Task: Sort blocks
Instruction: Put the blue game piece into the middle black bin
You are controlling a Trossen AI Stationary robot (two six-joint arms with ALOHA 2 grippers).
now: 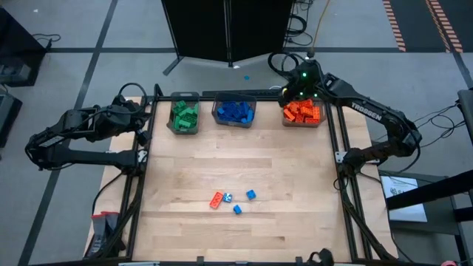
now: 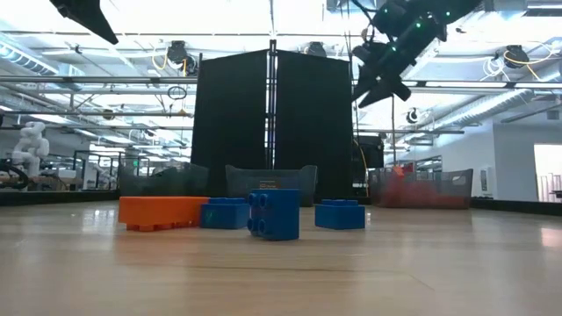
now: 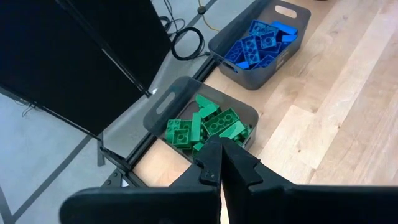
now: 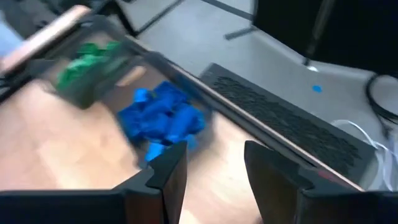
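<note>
Hovering high above the far right bin, a grey translucent box filled with orange-red studded plastic blocks, the right hand is keeping its two dark fingers parted with nothing between them. Sitting on the pale wood-grain desk near its front are four loose blocks: one long orange-red brick and three small blue ones beside it, while green blocks and blue blocks are filling the far left and far middle bins. Waiting off the desk's far left corner, the left hand is holding its fingers pressed together on nothing.
</note>
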